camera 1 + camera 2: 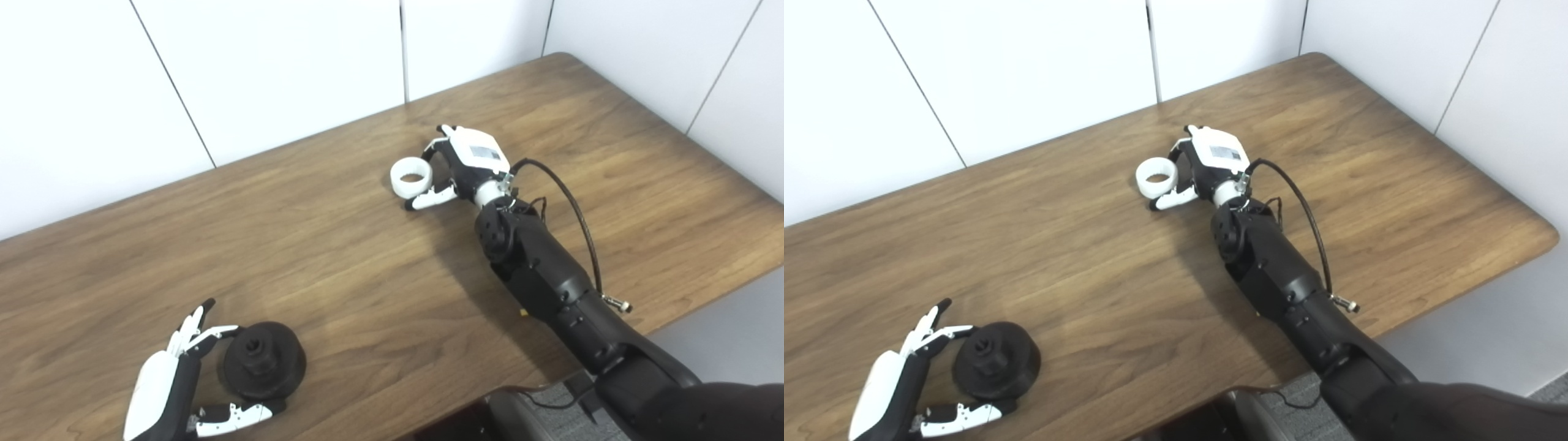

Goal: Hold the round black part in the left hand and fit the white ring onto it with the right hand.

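Observation:
The round black part [264,360] lies flat on the wooden table [343,257] near the front left, hub upward. My left hand [177,380] is open around its left side, fingers at its upper rim and thumb below it, the part still resting on the table. The white ring [411,177] lies on the table further back, in the middle. My right hand [456,168] is beside it on the right, open, with fingers curling over the ring's far side and the thumb at its near side; whether they touch it is unclear.
White wall panels [275,67] stand behind the table's back edge. The right table edge [723,288] drops off to a grey floor. A black cable [576,208] loops along my right forearm. A dark seat or body part [527,416] fills the bottom middle.

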Tool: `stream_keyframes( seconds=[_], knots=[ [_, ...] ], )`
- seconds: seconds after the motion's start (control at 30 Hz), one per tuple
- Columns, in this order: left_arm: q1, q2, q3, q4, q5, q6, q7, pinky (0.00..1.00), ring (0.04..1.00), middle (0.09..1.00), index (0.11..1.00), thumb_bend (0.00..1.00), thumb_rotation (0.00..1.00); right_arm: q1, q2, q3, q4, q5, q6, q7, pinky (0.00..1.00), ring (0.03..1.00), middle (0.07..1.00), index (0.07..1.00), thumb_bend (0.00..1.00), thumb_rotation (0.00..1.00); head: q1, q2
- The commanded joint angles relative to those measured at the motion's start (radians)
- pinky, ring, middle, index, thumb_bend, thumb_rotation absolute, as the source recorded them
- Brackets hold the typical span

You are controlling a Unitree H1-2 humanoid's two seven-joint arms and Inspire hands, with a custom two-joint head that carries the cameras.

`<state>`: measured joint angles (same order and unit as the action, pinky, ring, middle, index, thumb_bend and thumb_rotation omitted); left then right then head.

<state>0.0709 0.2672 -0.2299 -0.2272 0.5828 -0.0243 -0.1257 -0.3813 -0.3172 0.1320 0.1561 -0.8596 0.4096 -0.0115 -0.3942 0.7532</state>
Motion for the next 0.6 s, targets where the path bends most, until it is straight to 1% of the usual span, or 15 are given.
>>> stream_keyframes(
  seconds=[0.0,0.37,0.57],
  knots=[
    [-0.015,0.001,0.003,-0.032,0.015,-0.012,0.010,1.00,1.000,1.000,0.604,0.88,0.28,-0.027,-0.008,0.001,-0.010,0.005,-0.015,-0.039,0.99,0.976,0.942,0.647,0.79,0.36,0.003,0.002],
    [-0.015,-0.009,0.003,-0.035,0.023,-0.011,0.009,1.00,1.000,1.000,0.604,0.87,0.28,-0.030,0.005,0.021,0.020,0.034,-0.012,-0.080,0.97,0.965,0.933,0.666,0.81,0.39,0.023,0.008],
    [-0.015,-0.010,0.006,-0.039,0.023,-0.004,0.007,1.00,1.000,1.000,0.605,0.88,0.28,-0.032,0.013,0.033,0.030,0.041,0.002,-0.090,0.96,0.964,0.928,0.679,0.81,0.38,0.022,0.010]
  ],
)
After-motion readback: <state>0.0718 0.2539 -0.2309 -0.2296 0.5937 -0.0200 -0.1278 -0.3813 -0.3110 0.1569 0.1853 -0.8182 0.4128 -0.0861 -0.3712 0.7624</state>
